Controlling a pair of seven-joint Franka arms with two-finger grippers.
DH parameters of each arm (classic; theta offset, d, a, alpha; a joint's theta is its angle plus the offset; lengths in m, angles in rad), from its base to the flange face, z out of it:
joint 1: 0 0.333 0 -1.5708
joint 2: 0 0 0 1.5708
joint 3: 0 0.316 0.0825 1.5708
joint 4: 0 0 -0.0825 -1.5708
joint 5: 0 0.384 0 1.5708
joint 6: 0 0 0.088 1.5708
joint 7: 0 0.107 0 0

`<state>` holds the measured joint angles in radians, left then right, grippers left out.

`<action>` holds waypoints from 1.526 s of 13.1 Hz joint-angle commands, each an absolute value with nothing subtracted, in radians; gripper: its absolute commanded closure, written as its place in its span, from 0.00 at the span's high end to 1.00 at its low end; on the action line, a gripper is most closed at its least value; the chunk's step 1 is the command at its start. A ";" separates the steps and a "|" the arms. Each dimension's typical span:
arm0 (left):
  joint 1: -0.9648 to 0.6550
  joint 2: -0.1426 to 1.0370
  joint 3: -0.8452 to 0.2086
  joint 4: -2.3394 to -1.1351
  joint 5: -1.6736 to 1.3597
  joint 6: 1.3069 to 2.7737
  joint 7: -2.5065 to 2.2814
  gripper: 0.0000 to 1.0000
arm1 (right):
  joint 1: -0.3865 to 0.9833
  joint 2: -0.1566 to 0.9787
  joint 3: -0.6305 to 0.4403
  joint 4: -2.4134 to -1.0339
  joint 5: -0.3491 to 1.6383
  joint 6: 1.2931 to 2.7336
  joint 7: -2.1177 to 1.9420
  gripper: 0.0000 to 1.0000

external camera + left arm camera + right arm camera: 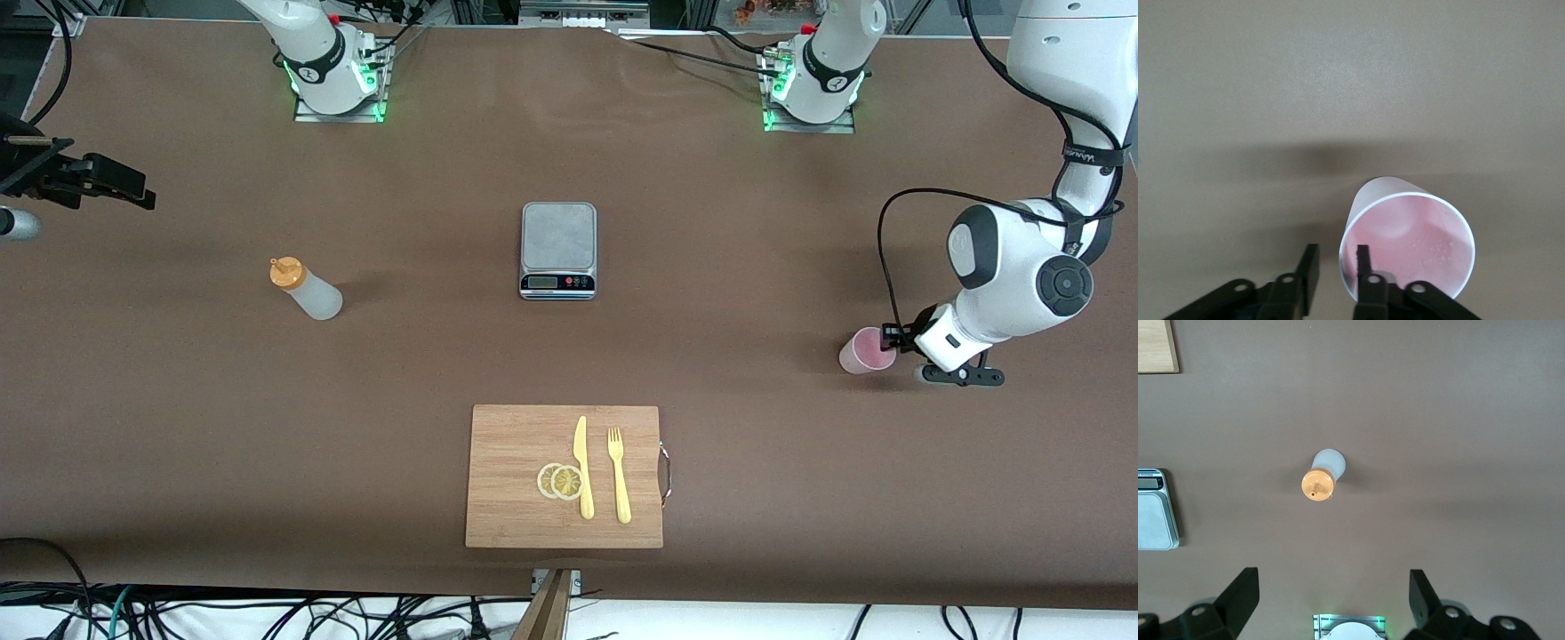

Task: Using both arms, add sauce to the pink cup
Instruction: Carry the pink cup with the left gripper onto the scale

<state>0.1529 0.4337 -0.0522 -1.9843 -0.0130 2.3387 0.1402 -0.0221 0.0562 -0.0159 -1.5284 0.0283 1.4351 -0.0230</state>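
Observation:
The pink cup (862, 354) (1405, 233) stands upright at the left arm's end of the table. My left gripper (889, 338) (1337, 253) is down at its rim and straddles the wall, one finger inside the cup and one outside. A narrow gap shows between each finger and the wall. The sauce bottle (307, 289) (1321, 477), whitish with an orange nozzle cap, stands toward the right arm's end. My right gripper (133, 191) (1335, 593) hangs open and empty, high over the table beside the bottle.
A small grey kitchen scale (557, 249) (1155, 513) sits mid-table. Nearer the front camera lies a wooden cutting board (507, 444) with a yellow knife (582, 467), a yellow fork (618, 476) and two lemon slices (560, 481).

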 commanded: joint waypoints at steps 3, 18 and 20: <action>0.141 0.423 -0.049 -1.991 -0.014 2.342 0.117 0.00 | -0.023 0.052 -0.017 -1.514 0.041 1.417 -0.017 0.99; -0.279 0.354 -0.109 -1.830 -0.225 2.105 -0.249 0.00 | -0.021 0.054 -0.015 -1.513 0.043 1.420 -0.015 0.99; -0.377 0.354 -0.109 -1.830 -0.224 2.105 -0.342 0.00 | -0.021 0.054 -0.015 -1.513 0.043 1.420 -0.015 0.99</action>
<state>-0.2925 0.3694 -0.1227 -1.8299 -0.2049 2.1208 -0.2632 -0.0219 0.0562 -0.0155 -1.5284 0.0297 1.4352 -0.0230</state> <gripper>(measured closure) 0.969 0.004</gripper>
